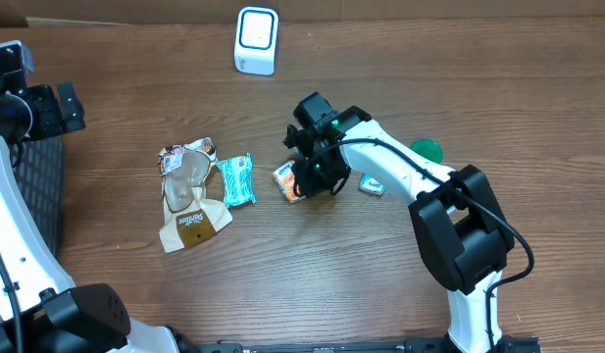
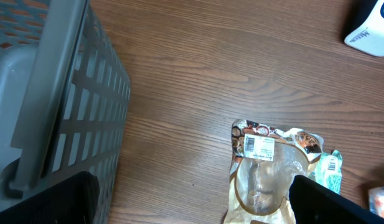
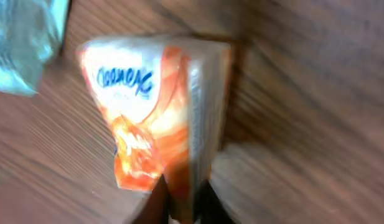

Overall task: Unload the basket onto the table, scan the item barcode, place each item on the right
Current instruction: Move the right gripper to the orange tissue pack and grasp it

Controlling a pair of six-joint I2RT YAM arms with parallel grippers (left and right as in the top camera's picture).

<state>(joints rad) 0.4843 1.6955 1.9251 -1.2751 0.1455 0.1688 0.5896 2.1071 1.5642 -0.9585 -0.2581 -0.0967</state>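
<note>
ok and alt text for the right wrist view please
Blurred close-up of an orange and white tissue pack against a wooden table, the dark tips of the right claw at its lower edge. A crinkled pale teal wrapper shows in the top left corner.

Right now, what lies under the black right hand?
A small orange-and-white tissue packet on the brown wooden table. The hand covers part of it, so that part cannot be seen.
</note>
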